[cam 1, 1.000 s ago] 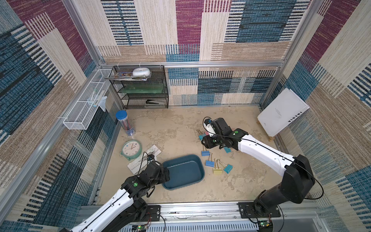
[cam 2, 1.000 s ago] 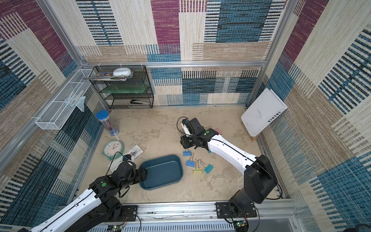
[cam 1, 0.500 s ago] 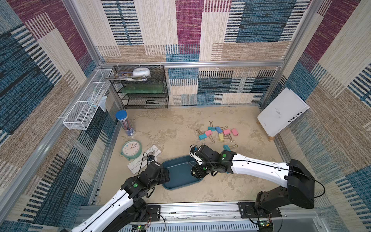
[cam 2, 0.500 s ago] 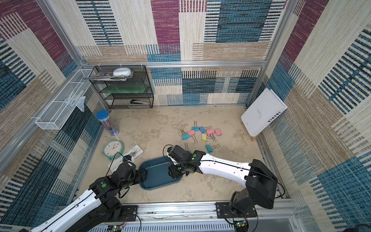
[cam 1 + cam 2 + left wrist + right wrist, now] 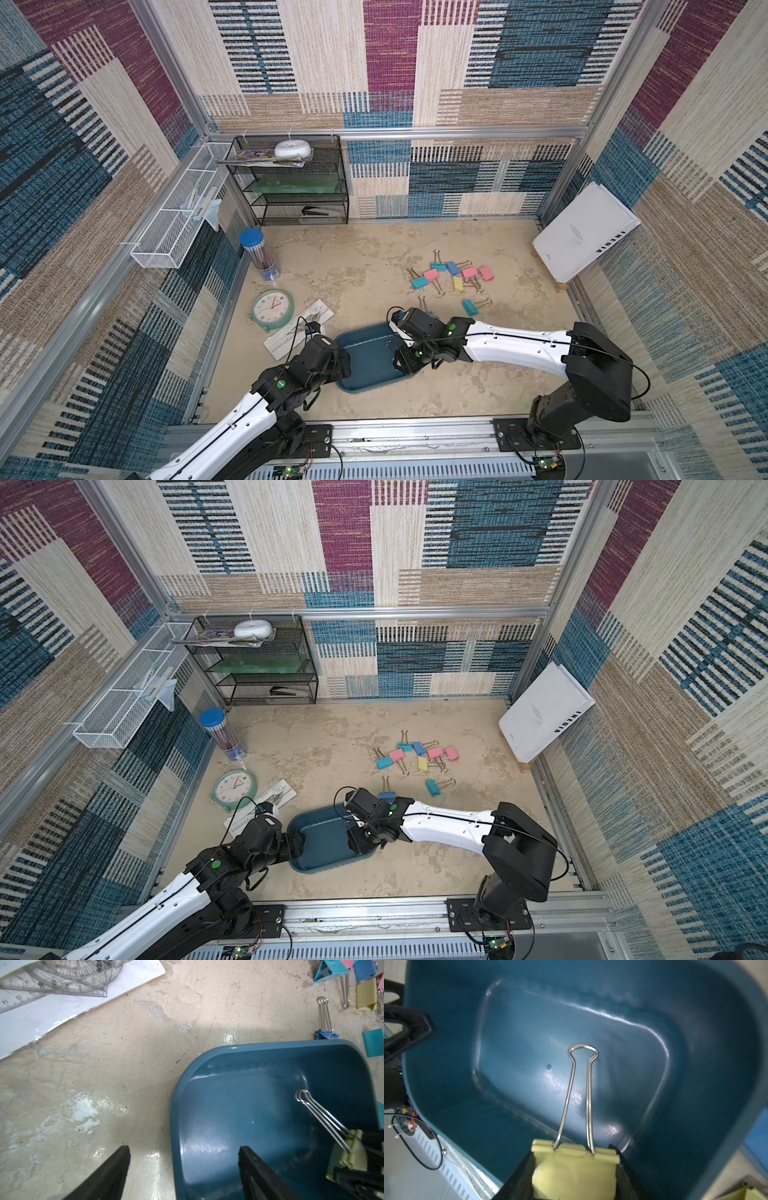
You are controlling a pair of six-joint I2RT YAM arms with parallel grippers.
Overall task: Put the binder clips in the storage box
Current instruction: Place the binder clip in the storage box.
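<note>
The dark teal storage box [image 5: 365, 376] [image 5: 320, 858] lies near the table's front edge. My right gripper [image 5: 574, 1157] hangs just above the box's inside, shut on a yellow binder clip [image 5: 574, 1169] [image 5: 347, 1157] whose wire handles point toward the box floor. The box floor [image 5: 550, 1059] holds nothing else. My left gripper [image 5: 184, 1149] is open, with one finger outside and one inside the box's left rim [image 5: 174, 1105]. Several pastel binder clips [image 5: 453, 274] [image 5: 419, 756] lie loose behind the box, and a blue one [image 5: 386, 793] is right beside its far rim.
A round clock [image 5: 272, 307] and a packet of rulers [image 5: 299, 328] lie left of the box. A pencil tube [image 5: 257, 257], a black mesh rack [image 5: 295, 183] and a white wire basket [image 5: 178, 220] stand at the back left. A white book [image 5: 586, 237] leans at the right wall.
My right arm has swung from the pile of clips forward to the box, carrying the yellow clip. Over the last half second it has barely moved. The left arm has stayed put.
</note>
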